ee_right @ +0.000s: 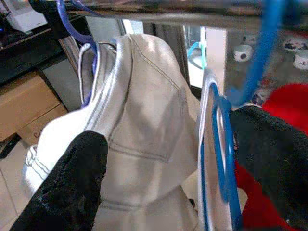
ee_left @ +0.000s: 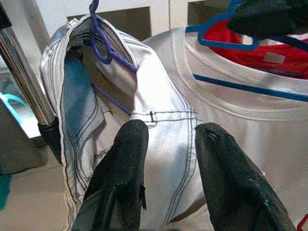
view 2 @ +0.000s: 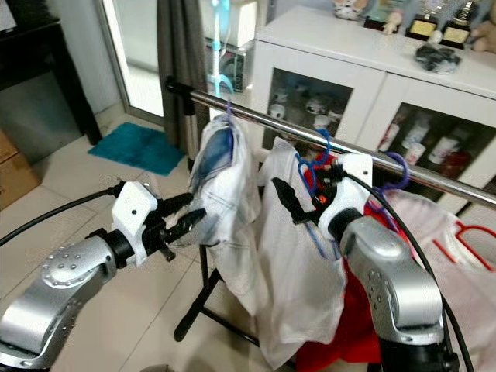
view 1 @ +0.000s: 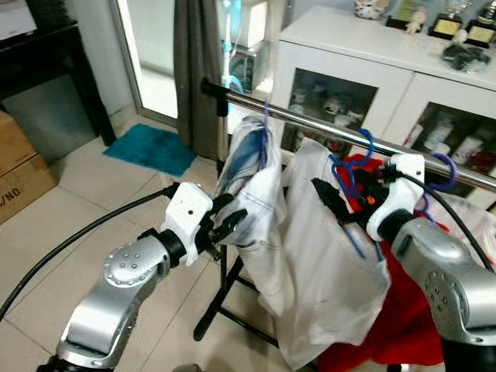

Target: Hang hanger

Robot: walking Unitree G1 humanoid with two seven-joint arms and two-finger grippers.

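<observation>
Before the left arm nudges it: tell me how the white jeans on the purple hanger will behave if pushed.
The white jeans look floppy: they drape in folds, so the cloth would likely give way. Hung from a purple hanger hooked on the metal rail, they would probably swing or slide along rather than resist. The left gripper, fingers open, is at the fabric.

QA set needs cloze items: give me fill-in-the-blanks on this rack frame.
1. The blue hanger carries a ____ shirt.
2. The hangers' hooks sit over a metal ____.
3. The left gripper is by the jeans, its fingers ____.
4. The garment behind the shirt is ____.

Missing: white; rail; open; red
</observation>
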